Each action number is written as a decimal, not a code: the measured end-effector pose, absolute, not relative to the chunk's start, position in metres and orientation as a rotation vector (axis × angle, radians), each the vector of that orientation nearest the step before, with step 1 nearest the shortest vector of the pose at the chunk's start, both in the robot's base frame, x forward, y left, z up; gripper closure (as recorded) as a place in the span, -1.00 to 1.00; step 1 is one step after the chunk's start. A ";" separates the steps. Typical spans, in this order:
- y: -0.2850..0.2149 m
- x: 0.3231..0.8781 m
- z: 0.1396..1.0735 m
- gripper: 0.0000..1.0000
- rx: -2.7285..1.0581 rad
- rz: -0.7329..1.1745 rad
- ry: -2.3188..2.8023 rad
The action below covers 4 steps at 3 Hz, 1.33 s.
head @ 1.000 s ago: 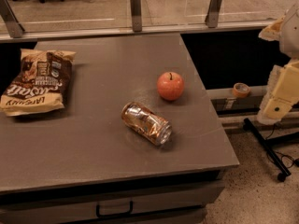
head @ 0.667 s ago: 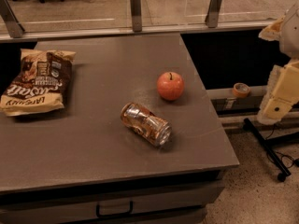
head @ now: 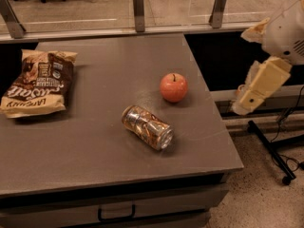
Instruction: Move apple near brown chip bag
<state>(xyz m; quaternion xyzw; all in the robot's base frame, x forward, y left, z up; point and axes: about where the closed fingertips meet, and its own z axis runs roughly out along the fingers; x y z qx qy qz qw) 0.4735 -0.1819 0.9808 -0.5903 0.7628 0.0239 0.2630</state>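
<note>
The apple [head: 173, 87], round and red-orange with a short dark stem, sits upright on the grey table [head: 109, 75], right of its middle. The brown chip bag [head: 39, 82] lies flat at the table's left edge, far from the apple. My gripper [head: 259, 87] hangs on the cream-coloured arm beyond the table's right edge, level with the apple and well to its right, touching nothing.
A shiny orange-and-silver drink can [head: 147, 127] lies on its side just in front and left of the apple. A glass rail with metal posts [head: 138, 4] runs along the back edge. A black stand leg [head: 273, 151] is on the floor to the right.
My arm and gripper have moved a little to the left, toward the table's right edge. The apple, the can and the bag have not moved.
</note>
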 end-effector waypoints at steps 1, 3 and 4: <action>-0.153 0.497 0.970 -1.00 -1.564 0.191 1.927; -0.116 0.535 0.932 -1.00 -1.495 0.291 1.817; -0.114 0.539 0.933 -1.00 -1.483 0.283 1.810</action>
